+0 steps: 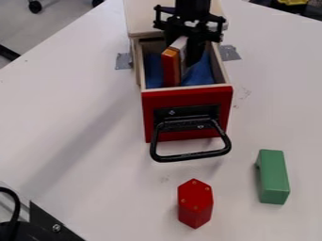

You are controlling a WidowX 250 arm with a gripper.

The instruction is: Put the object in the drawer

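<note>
The black gripper hangs down from the top edge into the rear part of the open drawer. Against its left side, inside the drawer, stands an orange-red block with a pale side face. The gripper overlaps the block's upper part, so whether it holds the block cannot be seen. Blue material lines the drawer's bottom. The drawer's front is red, with a black handle pointing toward the camera.
The wooden cabinet stands behind the drawer, with grey tape at both sides. On the white table, a red hexagonal block stands in front of the handle and a green block lies at the right. Black equipment occupies the lower left corner.
</note>
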